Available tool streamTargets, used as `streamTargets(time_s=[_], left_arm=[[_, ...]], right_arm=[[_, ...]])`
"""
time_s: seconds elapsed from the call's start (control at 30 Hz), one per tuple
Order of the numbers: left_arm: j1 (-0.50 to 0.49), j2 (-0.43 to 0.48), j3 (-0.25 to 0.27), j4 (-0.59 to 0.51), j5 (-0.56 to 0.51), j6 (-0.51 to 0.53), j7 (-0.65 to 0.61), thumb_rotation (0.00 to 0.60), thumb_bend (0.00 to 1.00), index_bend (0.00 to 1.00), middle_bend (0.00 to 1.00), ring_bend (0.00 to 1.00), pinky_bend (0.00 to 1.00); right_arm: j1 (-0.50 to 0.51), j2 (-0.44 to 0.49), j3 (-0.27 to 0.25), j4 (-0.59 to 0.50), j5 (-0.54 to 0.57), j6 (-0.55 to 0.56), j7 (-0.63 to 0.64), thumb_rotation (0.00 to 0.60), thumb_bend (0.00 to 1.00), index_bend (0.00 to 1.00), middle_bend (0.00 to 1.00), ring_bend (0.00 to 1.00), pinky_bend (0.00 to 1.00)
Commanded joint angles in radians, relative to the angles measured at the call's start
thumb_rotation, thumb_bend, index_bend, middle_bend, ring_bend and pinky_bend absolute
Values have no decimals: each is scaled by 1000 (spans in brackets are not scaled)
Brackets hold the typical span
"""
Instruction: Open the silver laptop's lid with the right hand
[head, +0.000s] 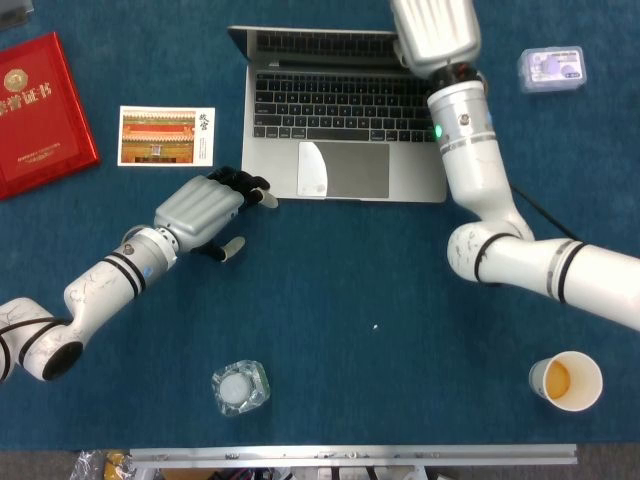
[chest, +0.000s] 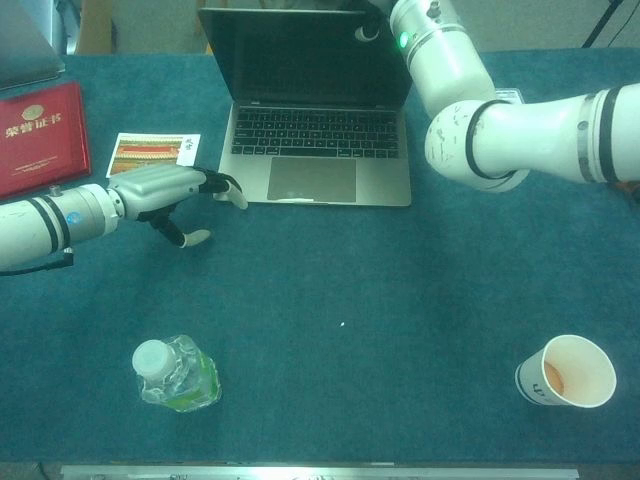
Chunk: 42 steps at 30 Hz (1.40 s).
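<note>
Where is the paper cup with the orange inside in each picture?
Head view: the paper cup sits at the bottom right, below the right arm.
Chest view: the paper cup is also at the bottom right, near the front table edge.
Shared landmark: the silver laptop lies open at the top middle in both, far from the cup.

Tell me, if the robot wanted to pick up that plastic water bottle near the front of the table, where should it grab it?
Probably around the body, below the cap. The water bottle stands upright with its white cap up and bare table around it, so a hand could come in level from the side and wrap its clear wall. The left hand is the nearer one.
</note>
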Motion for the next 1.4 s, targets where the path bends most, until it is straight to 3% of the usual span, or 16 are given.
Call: streamTargets(time_s=[0.03, 1.4], left_arm=[[0, 0, 0, -1, -2, 0, 3, 600, 417, 199, 142, 95, 70], [-2, 12, -4, -17, -32, -7, 36, 600, 417, 199, 142, 95, 70]], right_arm=[[15, -4, 7, 37, 4, -13, 13, 600, 96, 116, 178, 51, 189], [126, -95, 54, 515, 13, -136, 104, 600, 49, 116, 178, 51, 189]])
